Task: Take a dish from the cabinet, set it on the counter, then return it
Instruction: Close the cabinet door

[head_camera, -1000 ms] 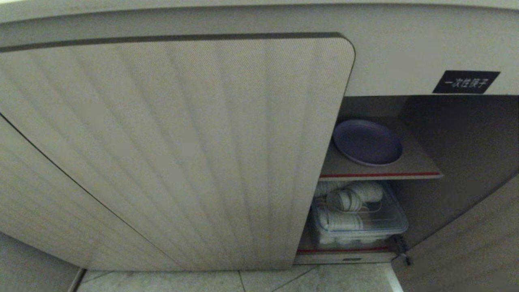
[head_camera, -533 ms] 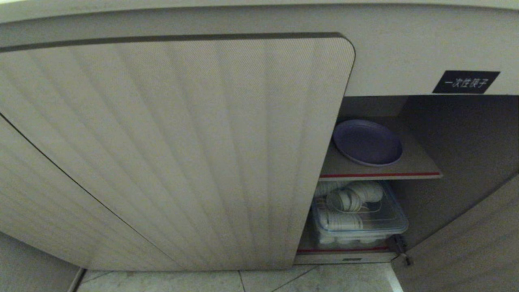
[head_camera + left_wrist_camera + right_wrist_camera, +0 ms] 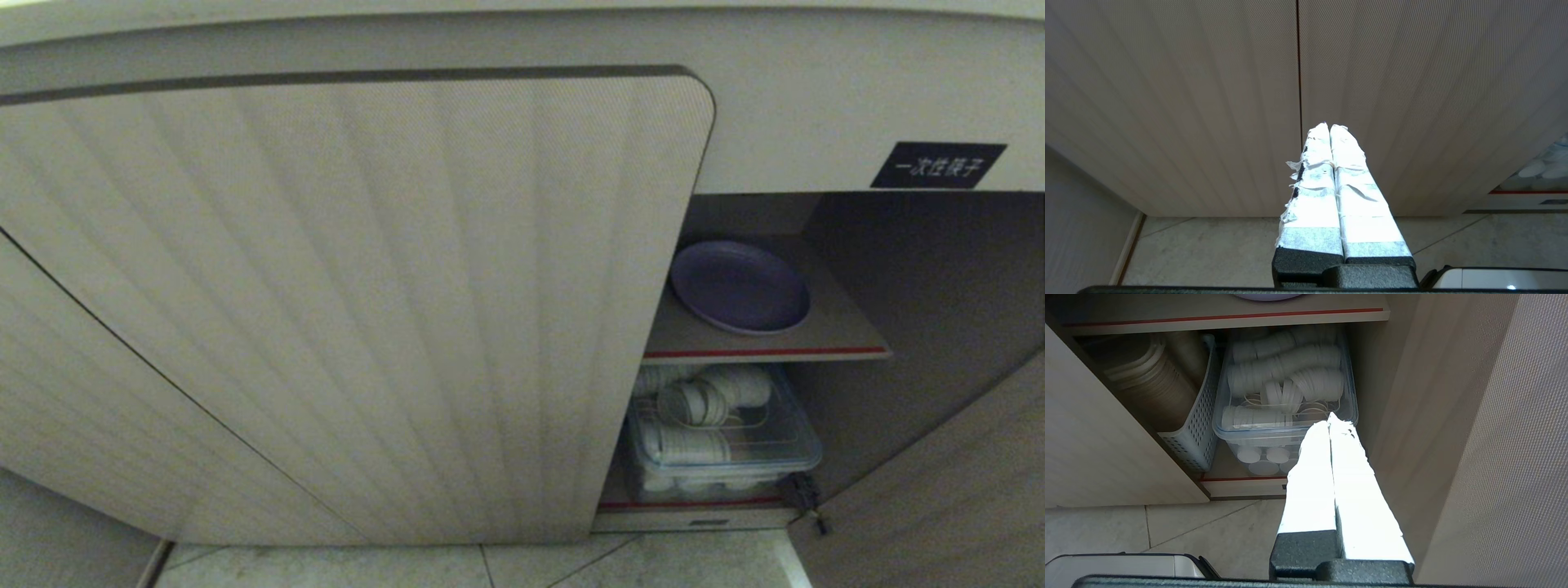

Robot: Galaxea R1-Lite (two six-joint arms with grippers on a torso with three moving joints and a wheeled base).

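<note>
- The dish (image 3: pixel 740 286) is lying flat on the upper, red-edged shelf (image 3: pixel 841 339) of the cabinet (image 3: pixel 922 269), showing in the right half of the head view, just right of the ribbed door (image 3: pixel 351 302) that is filling the left and centre of that frame
- Below that shelf, a clear plastic bin (image 3: pixel 796 453) of stacked white lids is sitting in the lower right of the opening; in the right wrist view a white perforated basket (image 3: pixel 1194 420) is standing just beside it
- The right gripper (image 3: pixel 1329 418) is showing in the centre of its own view with its taped fingers pressed together, gripping nothing, and pointing toward the lower compartment, well apart from the dish
- The left gripper (image 3: pixel 1329 126) is sitting at the centre of its view, fingers likewise pressed together and empty, facing the ribbed door
- Neither arm is appearing in the head view
- Judging by this, the task looks finished: the dish is back on the shelf and the arms are still
- No further move on the dish is needed; the arms are staying at rest, keeping clear of the door's edge
</note>
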